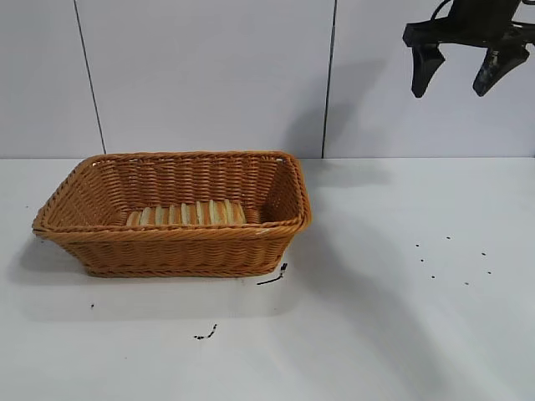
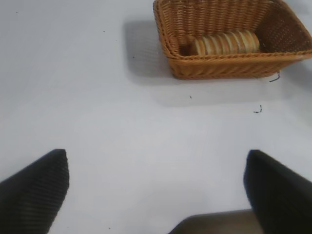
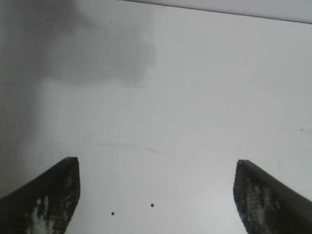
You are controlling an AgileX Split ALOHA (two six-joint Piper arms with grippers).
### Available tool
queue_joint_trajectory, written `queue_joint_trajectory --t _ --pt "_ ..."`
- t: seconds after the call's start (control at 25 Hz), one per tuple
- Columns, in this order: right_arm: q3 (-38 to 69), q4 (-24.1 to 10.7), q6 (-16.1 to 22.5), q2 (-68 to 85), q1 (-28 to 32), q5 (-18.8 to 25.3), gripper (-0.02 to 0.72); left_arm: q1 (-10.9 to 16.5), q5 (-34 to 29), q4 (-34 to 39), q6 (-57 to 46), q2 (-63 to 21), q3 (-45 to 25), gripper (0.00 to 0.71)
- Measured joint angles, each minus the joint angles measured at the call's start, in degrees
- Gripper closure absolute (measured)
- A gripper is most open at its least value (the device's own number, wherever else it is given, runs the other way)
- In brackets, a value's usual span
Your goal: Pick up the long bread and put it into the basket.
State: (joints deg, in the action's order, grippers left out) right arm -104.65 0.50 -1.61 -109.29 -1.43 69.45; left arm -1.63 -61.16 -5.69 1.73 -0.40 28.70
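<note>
Toward the left half of the exterior view, the basket (image 1: 171, 213) sits on the white table (image 1: 393, 334), its thick braided rim running around flared woven sides. Inside it, against the near wall, the long bread (image 1: 187, 214) lies flat and lengthwise, its pale and orange-brown stripes showing just above the rim; both rounded ends are partly hidden by the wicker. Just below the basket's lower right corner a small dark scrap (image 1: 273, 278) rests on the table, and another dark scrap (image 1: 206, 333) lies farther down toward the bottom centre. Moving right, a loose scatter of tiny dark specks (image 1: 451, 259) dots the table surface at centre right. At the upper right of the frame the right gripper (image 1: 459, 71) hangs high above the table in front of the panelled wall (image 1: 209, 75), well apart from the basket, its two dark fingers spread wide with nothing between them. The left gripper (image 2: 156, 190) appears only in its own wrist view, fingers likewise spread wide and empty over bare table, with the basket and the loaf inside it seen well beyond them in the upper right of that view.
</note>
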Motion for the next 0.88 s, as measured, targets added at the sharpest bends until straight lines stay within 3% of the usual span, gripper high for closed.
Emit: queue_joint_trajectory --t 0.48,0.88 --pt "44.6 0.0 -0.7 39.9 0.0 -0.9 0.090 0.0 0.0 0.0 0.0 0.0 0.0 0.012" --pt "72.4 0.1 -0.7 78.6 0.0 -12.1 0.090 0.0 0.0 0.0 0.0 0.0 0.0 0.012"
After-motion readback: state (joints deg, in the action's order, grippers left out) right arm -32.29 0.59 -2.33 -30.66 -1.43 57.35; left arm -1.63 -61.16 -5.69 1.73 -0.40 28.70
